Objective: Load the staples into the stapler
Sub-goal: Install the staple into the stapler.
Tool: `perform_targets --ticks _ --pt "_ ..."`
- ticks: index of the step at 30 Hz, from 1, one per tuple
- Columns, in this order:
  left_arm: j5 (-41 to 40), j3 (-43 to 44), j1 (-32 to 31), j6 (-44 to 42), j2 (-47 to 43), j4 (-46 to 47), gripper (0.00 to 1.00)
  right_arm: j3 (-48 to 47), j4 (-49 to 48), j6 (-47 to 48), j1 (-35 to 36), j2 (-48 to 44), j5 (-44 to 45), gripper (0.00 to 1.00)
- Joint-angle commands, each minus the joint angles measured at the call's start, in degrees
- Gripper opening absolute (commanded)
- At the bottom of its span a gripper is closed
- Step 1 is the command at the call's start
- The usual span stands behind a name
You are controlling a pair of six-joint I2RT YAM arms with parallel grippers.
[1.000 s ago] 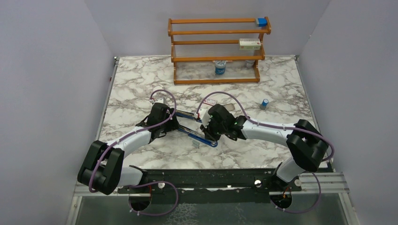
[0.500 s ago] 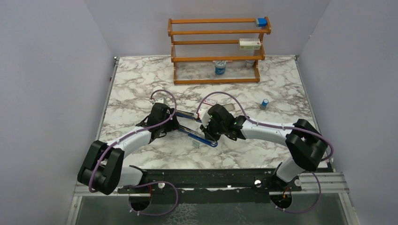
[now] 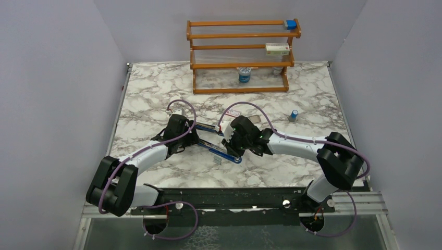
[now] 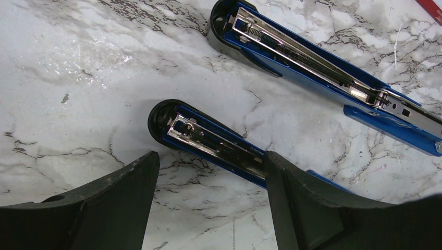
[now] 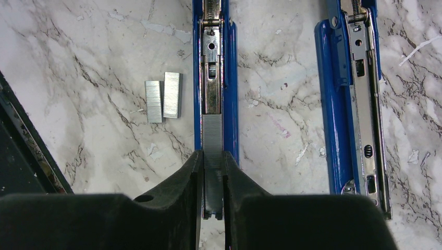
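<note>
Two staplers lie opened flat near the centre of the surface (image 3: 156,88), side by side, metal channels facing up. In the right wrist view one stapler runs along the 12-to-6 line and the second stapler lies parallel at 3 o'clock, not touching it. Right gripper (image 5: 212,174): fingers drawn together and clamped on the sides of a staple strip (image 5: 212,138), which sits inside the channel of the first stapler, its far end against the metal pusher. Two spare strips (image 5: 163,96) lie side by side on the surface at 9 o'clock of that channel, just beside the blue wall but apart from it. Left gripper (image 4: 208,161): fingers well apart, straddling the rounded end of the nearer stapler; the right finger covers part of that stapler, the left finger stands clear of it. In the top view a wooden rack (image 3: 242,52) stands at 12 o'clock of the staplers and a small blue cylinder (image 3: 294,115) at 2 o'clock.
</note>
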State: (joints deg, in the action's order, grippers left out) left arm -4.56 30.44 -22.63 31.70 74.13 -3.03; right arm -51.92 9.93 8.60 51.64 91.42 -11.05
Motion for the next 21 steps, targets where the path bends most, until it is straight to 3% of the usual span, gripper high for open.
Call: perform_targets --ticks 1,21 --pt "-1.5 -1.3 -0.4 -0.6 -0.1 -1.9 0.75 -0.2 0.8 0.0 0.0 0.5 -0.3 0.21" --pt "-1.6 -1.3 -0.4 -0.6 -0.1 -2.0 0.75 1.4 -2.7 -1.6 0.0 -3.4 -0.7 0.27"
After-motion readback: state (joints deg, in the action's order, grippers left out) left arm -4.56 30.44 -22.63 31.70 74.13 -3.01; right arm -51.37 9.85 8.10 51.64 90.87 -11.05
